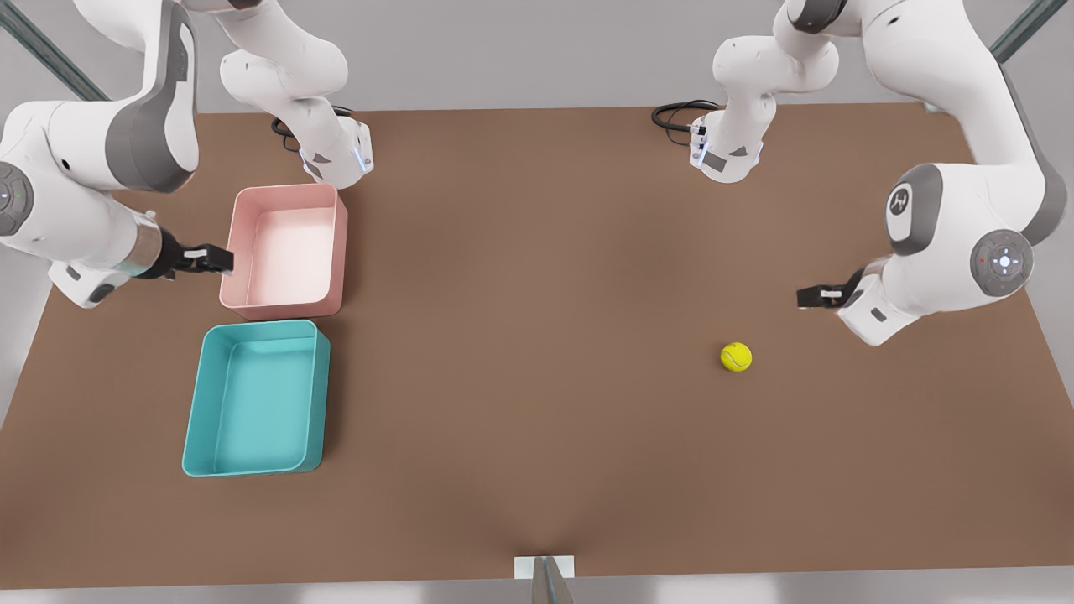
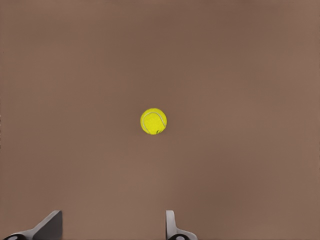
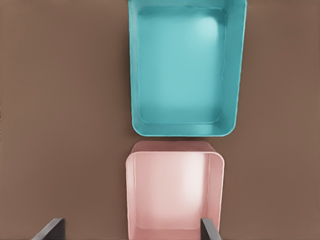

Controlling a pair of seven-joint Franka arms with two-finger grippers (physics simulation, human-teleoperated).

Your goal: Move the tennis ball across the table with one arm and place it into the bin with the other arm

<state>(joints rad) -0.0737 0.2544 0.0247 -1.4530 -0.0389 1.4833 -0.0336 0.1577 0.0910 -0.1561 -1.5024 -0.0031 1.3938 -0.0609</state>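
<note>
The tennis ball (image 1: 736, 356) rests on the brown table (image 1: 537, 277) toward the front view's right, and the left wrist view shows it (image 2: 153, 121) lying alone on bare tabletop. My left gripper (image 1: 810, 295) hovers open a short way beyond the ball, on the front view's right, its fingertips (image 2: 172, 225) spread apart and holding nothing. The teal bin (image 1: 256, 329) stands empty at the front view's left (image 3: 134, 75). My right gripper (image 1: 220, 258) is open over the edge of the pink tray, empty.
A pale pink tray (image 1: 285, 191) sits just behind the teal bin, nearly touching it (image 3: 131, 200). Both arm bases stand at the table's far edge, with black cables (image 1: 675, 113) beside both. A wide stretch of tabletop separates ball and bins.
</note>
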